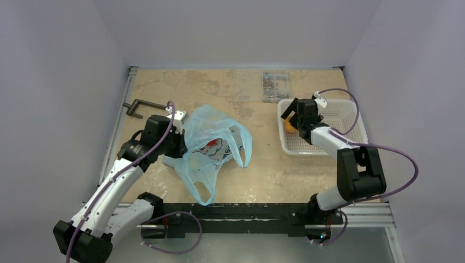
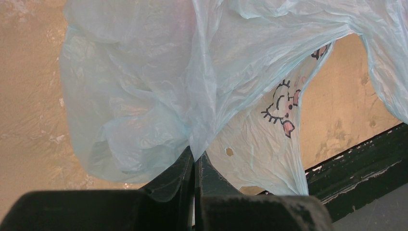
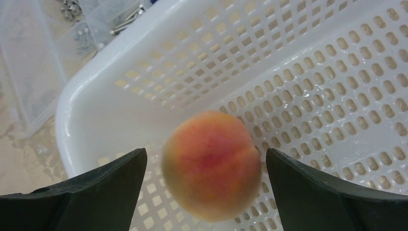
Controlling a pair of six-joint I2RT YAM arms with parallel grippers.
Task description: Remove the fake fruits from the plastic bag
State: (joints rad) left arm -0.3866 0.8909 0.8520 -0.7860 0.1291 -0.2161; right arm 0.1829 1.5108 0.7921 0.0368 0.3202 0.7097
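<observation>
Plain pale walls 3 sides; beige mottled tabletop w/ black rail at near edge.

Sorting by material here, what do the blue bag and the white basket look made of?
The bag looks like thin translucent plastic film, light blue, crinkled and creased. The basket looks like rigid white moulded plastic, slightly glossy, with a regular grid of holes.

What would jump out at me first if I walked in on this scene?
Probably the peach-coloured fake fruit, slightly blurred, loose in the gap of the wide-open right pincer and touching neither side, over the white mesh basket on the right of the table. Next, the crinkly light-blue plastic bag left of centre, printed with a cartoon face, a fold of it pinched in the shut left pincer.
</observation>
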